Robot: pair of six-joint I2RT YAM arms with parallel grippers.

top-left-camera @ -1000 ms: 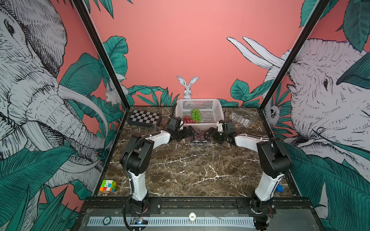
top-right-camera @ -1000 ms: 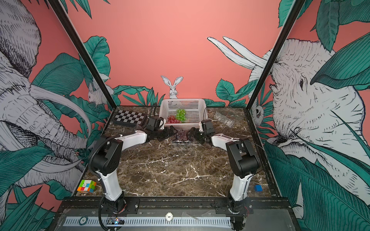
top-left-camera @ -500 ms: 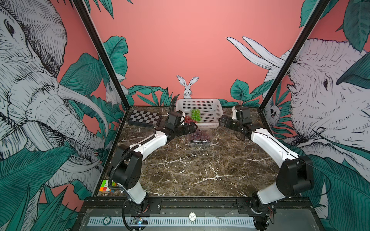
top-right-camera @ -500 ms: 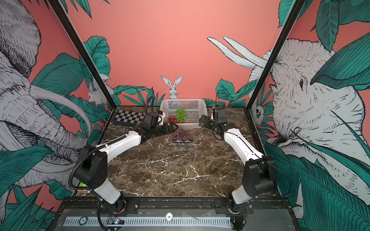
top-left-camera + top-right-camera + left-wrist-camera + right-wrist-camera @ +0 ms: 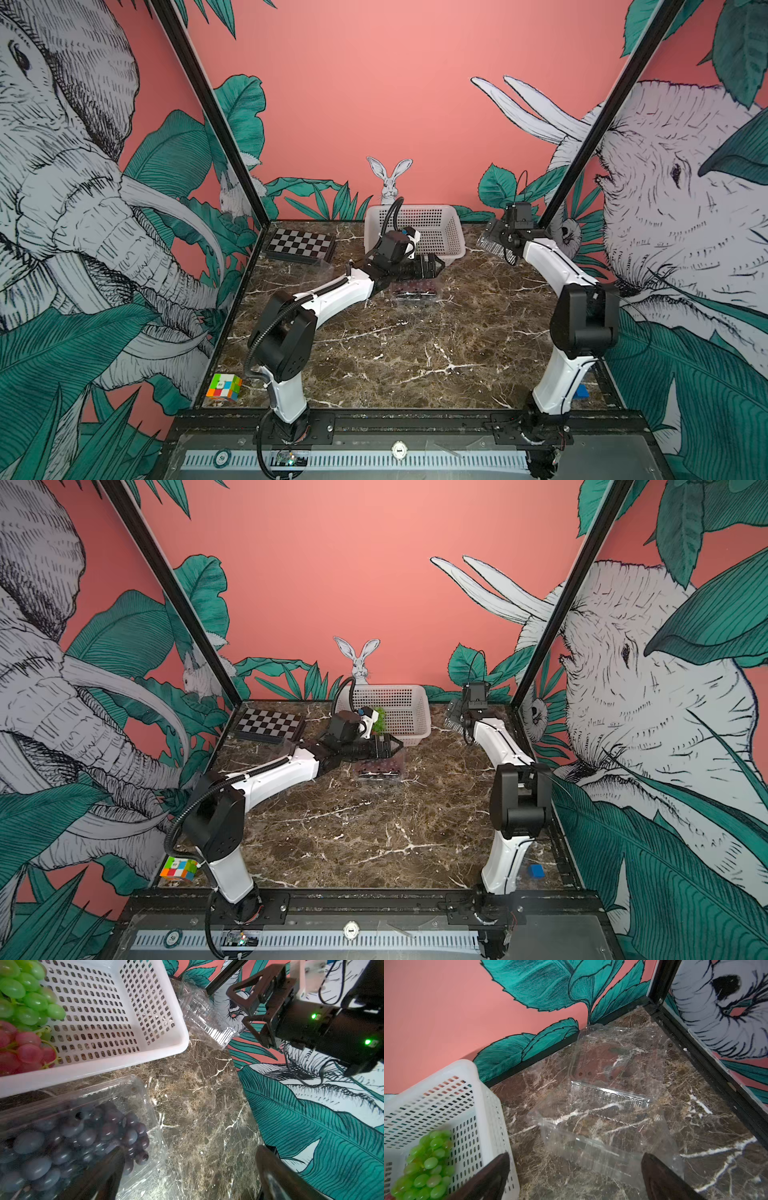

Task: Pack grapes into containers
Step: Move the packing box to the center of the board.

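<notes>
Dark grapes (image 5: 79, 1136) are packed in a clear container (image 5: 148, 1105) on the surface (image 5: 197, 1095), just beside the white basket (image 5: 166, 1047) holding green grapes (image 5: 25, 997) and red grapes (image 5: 25, 1051). The left tool (image 5: 187, 1180) is held released, empty, over its edge. The right tool (image 5: 575, 1180), likewise released, is held over an empty container (image 5: 602, 1132) in the corner.

The right gripper (image 5: 574, 1157) is gone from the grape box (image 5: 415, 288) in front of the basket (image 5: 441, 232); it now hangs wide open over an empty box (image 5: 608, 1109) right of the basket. The left gripper (image 5: 435, 266) now sits further right along the basket's front, above the grape box.
</notes>
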